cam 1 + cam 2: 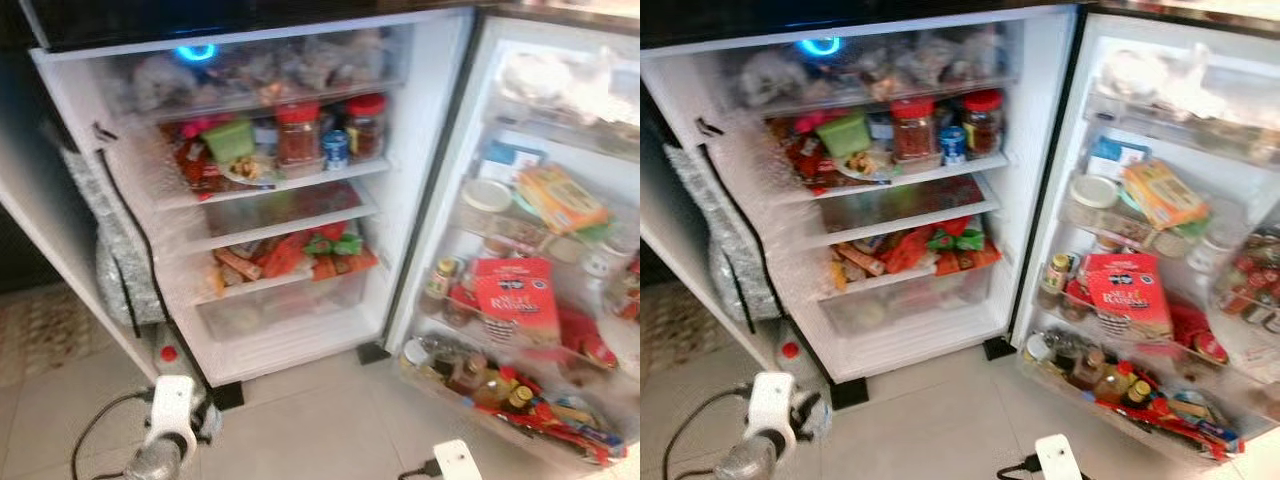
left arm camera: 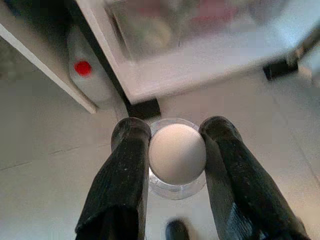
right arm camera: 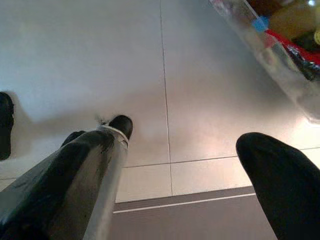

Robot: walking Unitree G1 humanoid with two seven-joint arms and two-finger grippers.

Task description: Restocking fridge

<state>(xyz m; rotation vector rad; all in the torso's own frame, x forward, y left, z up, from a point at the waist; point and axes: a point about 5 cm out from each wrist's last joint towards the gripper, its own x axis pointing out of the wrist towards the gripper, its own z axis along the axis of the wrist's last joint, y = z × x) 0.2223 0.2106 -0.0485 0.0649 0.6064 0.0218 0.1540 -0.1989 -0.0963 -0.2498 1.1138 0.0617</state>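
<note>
The fridge (image 1: 420, 150) stands open before me, its shelves packed with red-lidded jars (image 1: 298, 130), a green tub (image 1: 230, 138) and bright packets (image 1: 300, 255). The open door (image 1: 600, 60) on the right carries bottles, tubs and a red box (image 1: 514, 295). My left gripper (image 2: 175, 127) hangs low in front of the fridge's bottom left corner, shut on a small clear jar with a rounded white top (image 2: 177, 152). Low on the right, my right gripper (image 3: 190, 137) is open over the floor tiles, with nothing between its fingers.
A white jug with a red cap (image 1: 168, 352) stands on the floor by the fridge's left corner. A white counter panel (image 1: 60, 250) and a patterned rug (image 1: 40, 330) lie to the left. The door's bottom rack of bottles (image 1: 510, 400) juts out low on the right.
</note>
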